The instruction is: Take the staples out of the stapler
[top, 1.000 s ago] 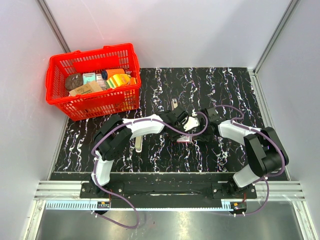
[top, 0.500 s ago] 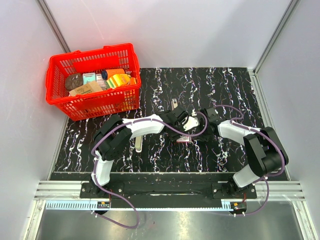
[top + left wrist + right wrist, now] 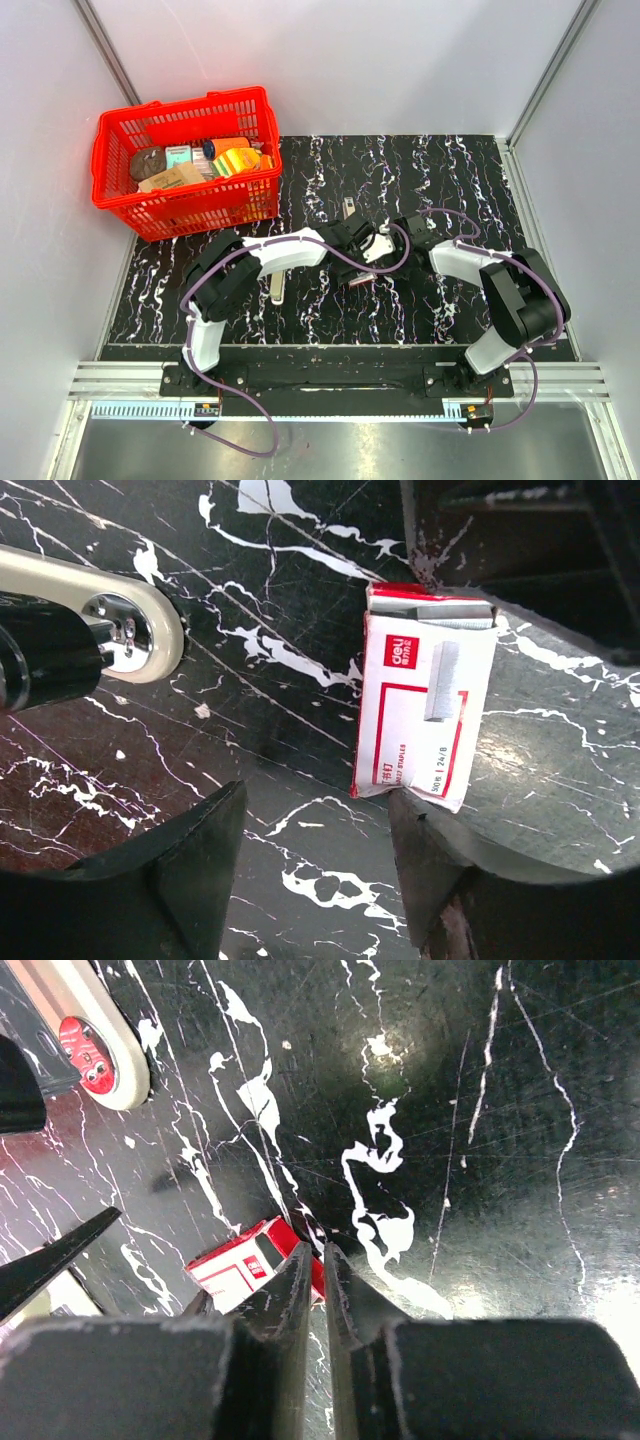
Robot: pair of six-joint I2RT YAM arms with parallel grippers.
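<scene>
The stapler's cream-white rounded end with a shiny metal plate (image 3: 130,630) shows at the top left of the left wrist view. It also shows at the top left of the right wrist view (image 3: 100,1055). The rest of it is out of frame. A small red-and-white staple box (image 3: 430,715) lies flat on the black marbled mat, and shows in the top view (image 3: 362,282). My left gripper (image 3: 315,810) is open and empty, its right finger (image 3: 440,870) at the box's near edge. My right gripper (image 3: 323,1250) is shut and empty, its tips at the box's red end (image 3: 250,1260). Both grippers meet mid-table (image 3: 385,245).
A red basket (image 3: 175,110) full of small goods stands at the back left. A slim cream piece (image 3: 277,287) lies by the left arm's elbow. A small grey piece (image 3: 348,208) lies just behind the left wrist. White walls close in on both sides.
My right gripper has shifted a little left toward the staple box and the left gripper. The left arm has barely moved.
</scene>
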